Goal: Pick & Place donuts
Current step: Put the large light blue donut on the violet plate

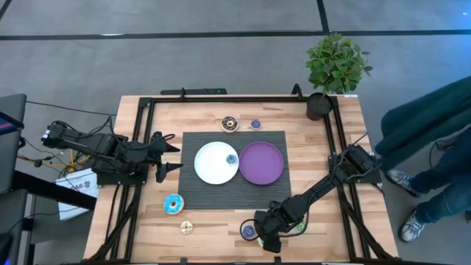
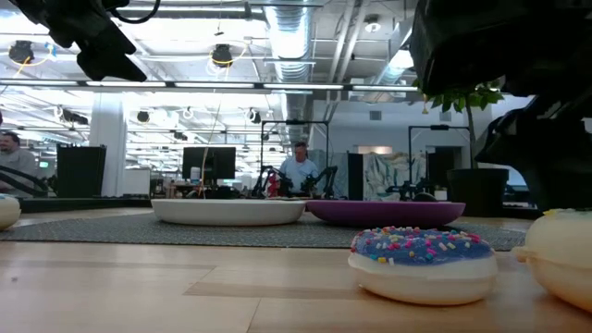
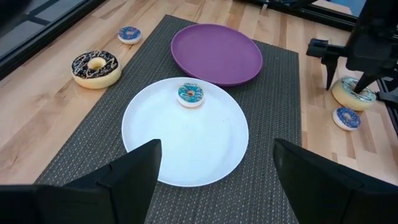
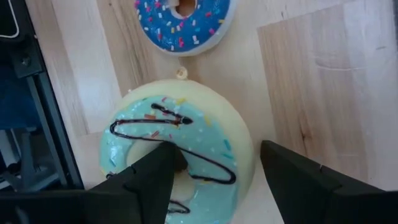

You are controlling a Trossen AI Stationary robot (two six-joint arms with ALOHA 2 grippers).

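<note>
Several toy donuts lie about the table. A pale donut with light-blue icing and dark drizzle [image 4: 177,162] [image 1: 296,227] rests flat near the table's near edge, beside a blue sprinkled donut [image 4: 183,22] [image 2: 421,264]. My right gripper [image 4: 217,149] [image 1: 283,227] is open above the pale donut, one finger over its hole and one beyond its rim. A small teal donut [image 3: 190,94] lies on the white plate [image 1: 210,171]. The purple plate [image 1: 265,169] holds nothing. My left gripper [image 3: 214,155] [image 1: 168,153] waits open at the mat's left edge. My right gripper comes at the pale donut from above, pointing down, one finger [image 4: 152,180] over the hole and the other [image 4: 298,180] outside the rim [image 4: 245,149]. Whether either finger touches it, I cannot tell. The donut lies flat on the wood.
A brown-iced donut [image 1: 230,123] and a small blue one [image 1: 255,124] lie beyond the dark mat [image 1: 276,195]. A blue donut [image 1: 173,205] and a tan one [image 1: 186,227] lie near left. A potted plant [image 1: 335,70] stands at the far right corner. A person [image 1: 434,147] stands by the right edge.
</note>
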